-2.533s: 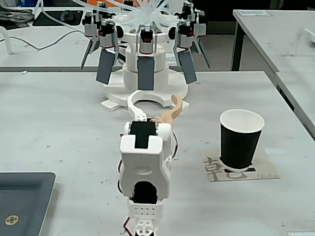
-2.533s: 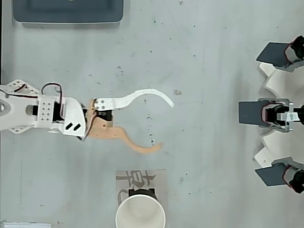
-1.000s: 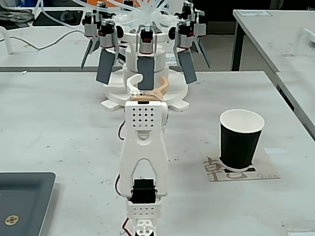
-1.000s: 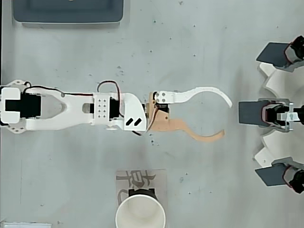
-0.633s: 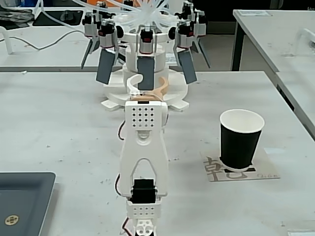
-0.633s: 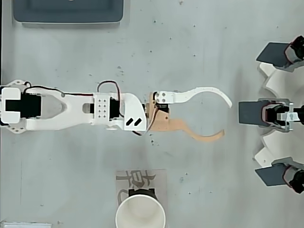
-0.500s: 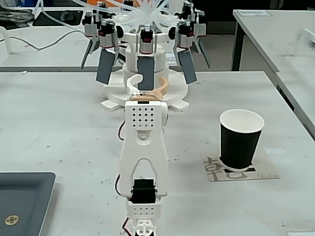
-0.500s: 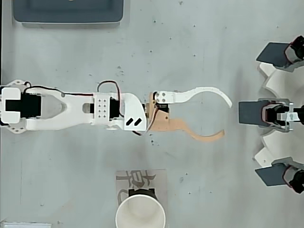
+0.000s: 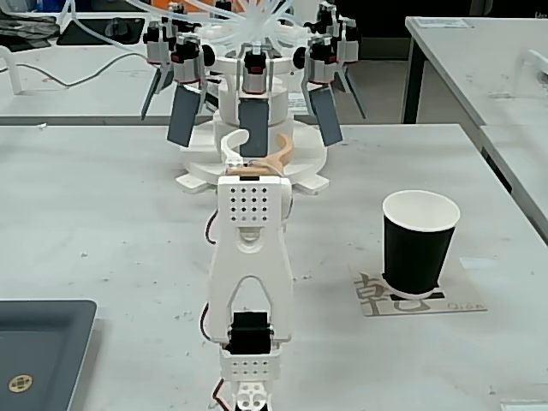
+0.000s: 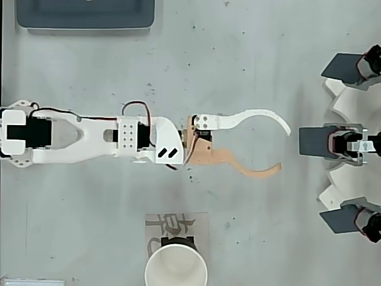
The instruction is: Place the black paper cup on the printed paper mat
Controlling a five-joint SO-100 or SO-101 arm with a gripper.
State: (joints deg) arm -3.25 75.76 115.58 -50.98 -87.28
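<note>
The black paper cup (image 9: 419, 242) stands upright on the printed paper mat (image 9: 377, 295) at the right of the fixed view. From overhead, the cup's white inside (image 10: 176, 264) shows at the bottom edge, covering part of the mat (image 10: 177, 224). My gripper (image 10: 284, 148) is open, with one white finger (image 10: 256, 116) and one tan finger (image 10: 250, 170) spread wide and nothing between them. It hangs over the table's middle, well apart from the cup. In the fixed view the gripper (image 9: 257, 150) shows beyond the end of the white arm (image 9: 251, 265).
A white multi-armed device with dark flat paddles (image 9: 253, 103) stands just past the gripper; overhead it lines the right edge (image 10: 345, 143). A dark grey tray (image 9: 38, 351) lies at the near left of the fixed view, at the top overhead (image 10: 86, 15).
</note>
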